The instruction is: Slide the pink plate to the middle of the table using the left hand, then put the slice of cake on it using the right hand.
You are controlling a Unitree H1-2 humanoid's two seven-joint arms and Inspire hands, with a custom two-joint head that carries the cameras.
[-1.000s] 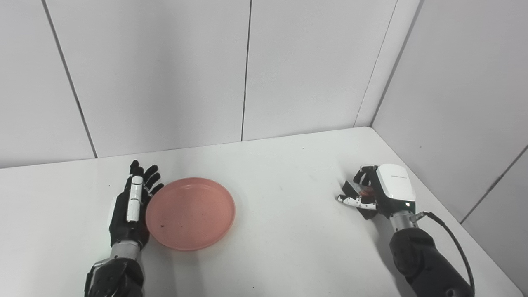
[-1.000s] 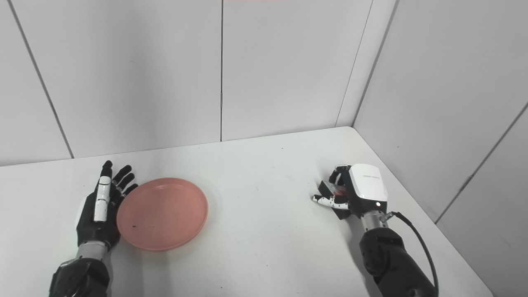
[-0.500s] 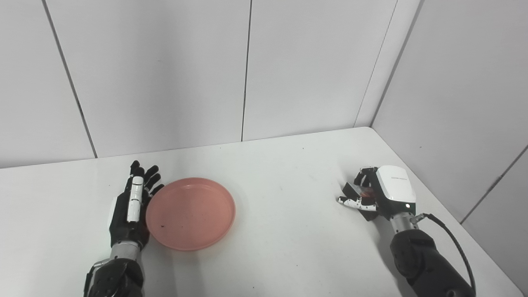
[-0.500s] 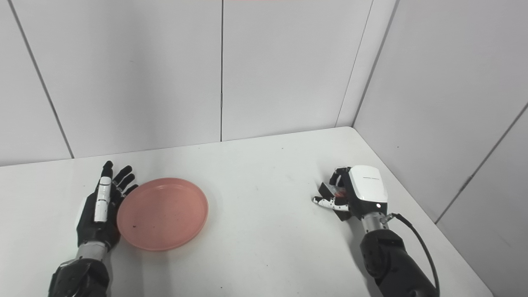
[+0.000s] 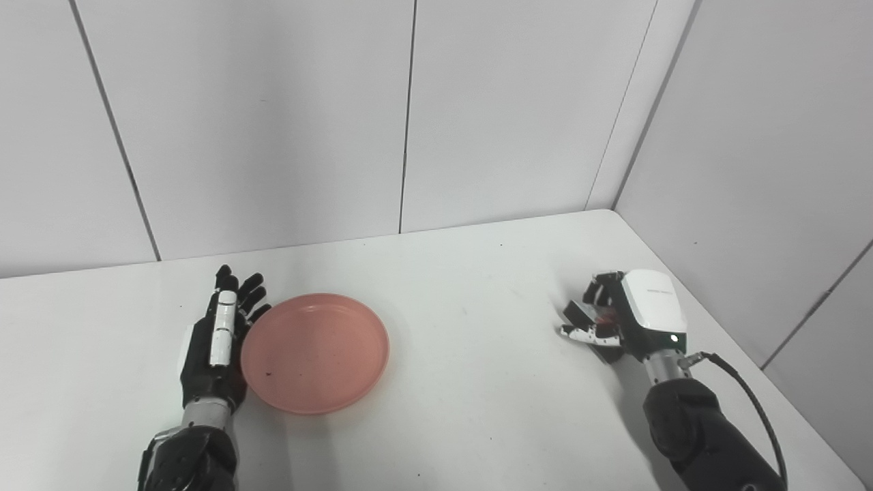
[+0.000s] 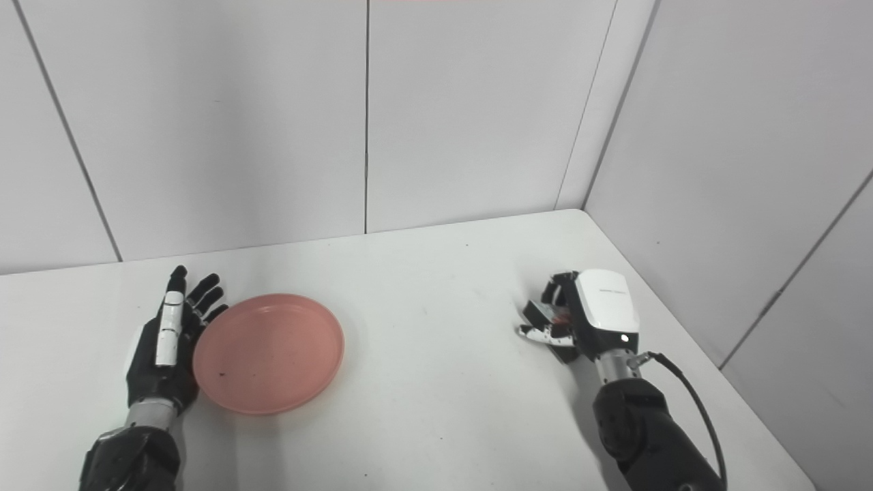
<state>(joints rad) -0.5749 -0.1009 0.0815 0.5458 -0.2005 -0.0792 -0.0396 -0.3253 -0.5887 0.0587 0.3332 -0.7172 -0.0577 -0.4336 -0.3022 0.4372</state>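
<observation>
Bare table (image 5: 477, 354) between pink plate (image 5: 314, 352) and right hand (image 5: 624, 324) (walls (image 5: 750, 170) close behind, right).

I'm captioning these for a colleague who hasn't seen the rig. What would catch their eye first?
The pink plate stands out, the one patch of colour on the white table, left of centre. The black left hand lies open beside its left rim. Far right, the right hand is curled around a small dark slice of cake.

Pink plate (image 5: 315, 352) — round, shallow, empty, flat on the bench's left; cake slice (image 5: 604, 316) — dark, mostly hidden, far right.
</observation>
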